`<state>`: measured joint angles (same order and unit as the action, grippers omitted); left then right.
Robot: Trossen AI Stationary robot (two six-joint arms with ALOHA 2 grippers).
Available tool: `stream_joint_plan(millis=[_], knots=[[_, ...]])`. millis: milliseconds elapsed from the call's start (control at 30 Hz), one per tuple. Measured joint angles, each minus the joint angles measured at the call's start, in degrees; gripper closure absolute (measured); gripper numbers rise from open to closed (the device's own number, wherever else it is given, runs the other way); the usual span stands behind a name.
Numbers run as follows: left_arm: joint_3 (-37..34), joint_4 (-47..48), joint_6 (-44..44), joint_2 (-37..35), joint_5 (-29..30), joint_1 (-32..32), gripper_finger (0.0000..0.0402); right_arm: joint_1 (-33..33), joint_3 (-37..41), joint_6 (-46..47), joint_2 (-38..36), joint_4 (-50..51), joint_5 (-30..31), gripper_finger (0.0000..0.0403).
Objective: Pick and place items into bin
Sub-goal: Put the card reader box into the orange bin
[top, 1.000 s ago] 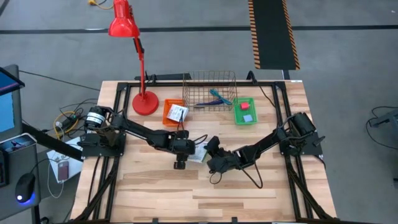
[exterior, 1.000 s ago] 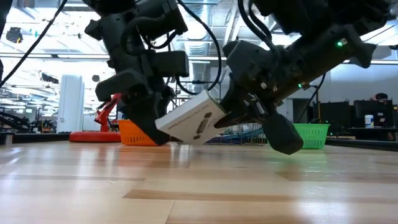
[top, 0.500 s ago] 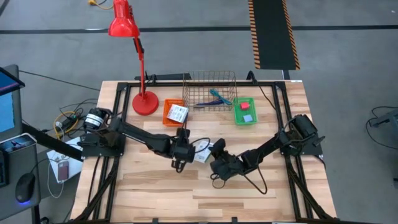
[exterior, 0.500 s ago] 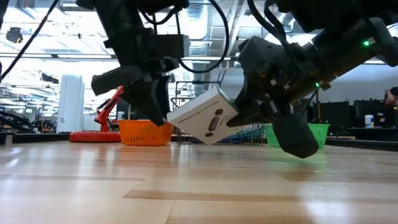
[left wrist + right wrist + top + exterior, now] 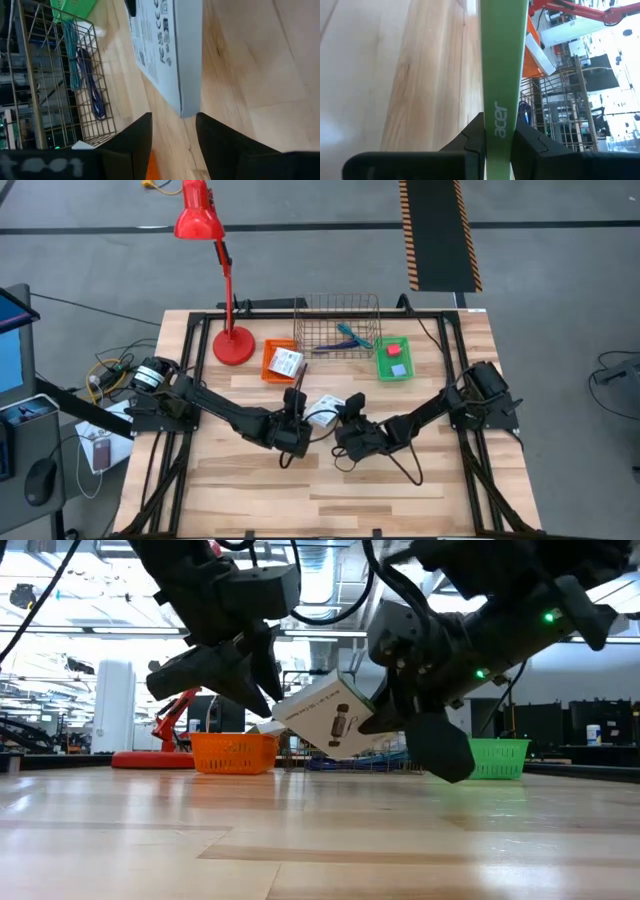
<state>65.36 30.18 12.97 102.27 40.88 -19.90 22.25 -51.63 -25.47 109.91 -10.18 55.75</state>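
Note:
A flat white packet with dark print (image 5: 325, 409) and a green edge hangs in the air over the table's middle, shown tilted in the low view (image 5: 328, 718). My right gripper (image 5: 346, 414) is shut on it from the right. My left gripper (image 5: 299, 402) is open just left of it. In the left wrist view its fingers (image 5: 135, 142) stand on either side of the packet's corner (image 5: 187, 107), short of touching. A second white packet (image 5: 285, 361) lies in the orange bin (image 5: 268, 366). The teal cable (image 5: 350, 336) and the dark blue cable (image 5: 330, 348) lie in the wire basket. The small red block (image 5: 396, 350) is in the green bin. My right gripper pinches the packet's narrow green edge (image 5: 503, 117), the one printed "acer", between its two fingers (image 5: 474, 136). It comes roughly level from the table's right side. The packet is lifted clear of the table and tilted, sticking out ahead of the fingers.
Along the far side stand the orange bin, the wire basket (image 5: 338, 308), the green bin (image 5: 381, 368) and a red desk lamp (image 5: 232, 345). A black frame runs round the table's edges. Bare wood lies toward the near edge (image 5: 330, 490).
My right gripper has raised the packet and carried it toward the far edge, tipping it more upright. My left gripper, which was at the packet's left end, now stands a little apart from it, and has risen and turned.

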Motion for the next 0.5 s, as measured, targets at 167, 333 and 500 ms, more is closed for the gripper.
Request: stream_joint_plan(millis=[167,333,500], knots=[[-0.1,-0.1,0.1,-0.1,-0.1,0.0,0.0258,-0.6,-1.7,-1.3,0.0,0.8,0.0,0.0351],[0.1,-3.0,0.0,-0.4,-0.8,0.1,0.0258,-1.0,-3.1,-1.8,-0.1,-0.7,0.5,0.0351],[0.0,-4.1,0.0,-0.1,-0.7,0.1,0.0258,-1.4,-3.4,-3.0,0.0,-0.9,0.7,0.0351]])
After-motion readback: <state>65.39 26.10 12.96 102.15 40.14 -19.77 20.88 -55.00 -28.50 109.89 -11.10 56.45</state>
